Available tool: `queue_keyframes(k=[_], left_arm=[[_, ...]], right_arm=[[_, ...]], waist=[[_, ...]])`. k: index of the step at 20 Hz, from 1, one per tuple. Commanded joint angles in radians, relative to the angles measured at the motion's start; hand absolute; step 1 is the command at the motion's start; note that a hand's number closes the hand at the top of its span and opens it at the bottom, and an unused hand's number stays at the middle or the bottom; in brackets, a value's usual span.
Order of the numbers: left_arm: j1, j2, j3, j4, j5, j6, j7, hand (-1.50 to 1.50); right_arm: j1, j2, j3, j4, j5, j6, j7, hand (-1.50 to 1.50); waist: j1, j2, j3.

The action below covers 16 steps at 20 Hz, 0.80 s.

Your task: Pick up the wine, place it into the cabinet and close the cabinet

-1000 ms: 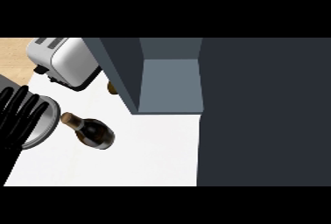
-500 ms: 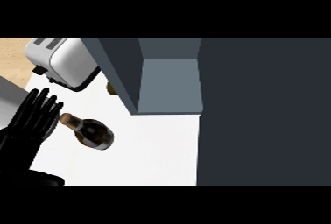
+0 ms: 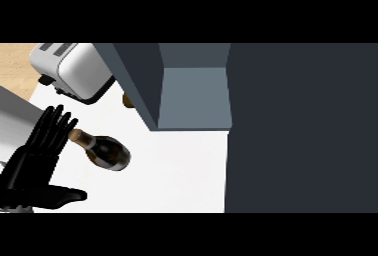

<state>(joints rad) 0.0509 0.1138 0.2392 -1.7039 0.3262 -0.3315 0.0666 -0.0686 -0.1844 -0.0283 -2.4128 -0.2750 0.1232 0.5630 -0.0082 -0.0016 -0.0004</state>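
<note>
A dark wine bottle (image 3: 108, 152) with a tan-capped neck stands on the white counter (image 3: 177, 180), seen from above, left of the cabinet. My left hand (image 3: 35, 161) comes in from the lower left, open, fingers straight and pointing up, thumb stretched out to the right. Its fingertips (image 3: 60, 120) lie just left of the bottle's neck; I cannot tell whether they touch it. The grey cabinet (image 3: 193, 97) stands open with its inside bare. My right hand does not show.
A silver toaster (image 3: 74, 70) sits at the back left. A small brown object (image 3: 127, 101) peeks out beside the cabinet's left wall. A large dark panel (image 3: 299, 130) fills the right side. A grey surface (image 3: 15, 120) lies at the far left.
My left hand has come in from the left edge and moved right, bringing its fingers up beside the bottle's neck. The bottle has stayed in place.
</note>
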Motion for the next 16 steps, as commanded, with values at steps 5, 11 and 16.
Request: queue_keyframes(k=[5, 11, 16], left_arm=[[-0.051, 0.008, 0.02, 0.226, -0.054, -0.049, -0.165, -1.5], [-0.068, 0.006, -0.021, 0.286, -0.086, -0.072, -0.178, -1.5], [-0.091, 0.045, 0.02, 0.42, -0.099, -0.123, -0.302, -1.5]], right_arm=[[0.028, 0.017, 0.027, -0.2, -0.05, -0.047, 0.11, -1.5], [0.112, 0.031, 0.003, -0.17, -0.08, 0.023, 0.019, -1.5], [0.021, 0.0, -0.017, -0.199, -0.101, -0.02, 0.123, -1.5]], waist=[[-0.004, 0.0, -0.001], [-0.004, 0.0, 0.0], [-0.005, 0.0, -0.001]])
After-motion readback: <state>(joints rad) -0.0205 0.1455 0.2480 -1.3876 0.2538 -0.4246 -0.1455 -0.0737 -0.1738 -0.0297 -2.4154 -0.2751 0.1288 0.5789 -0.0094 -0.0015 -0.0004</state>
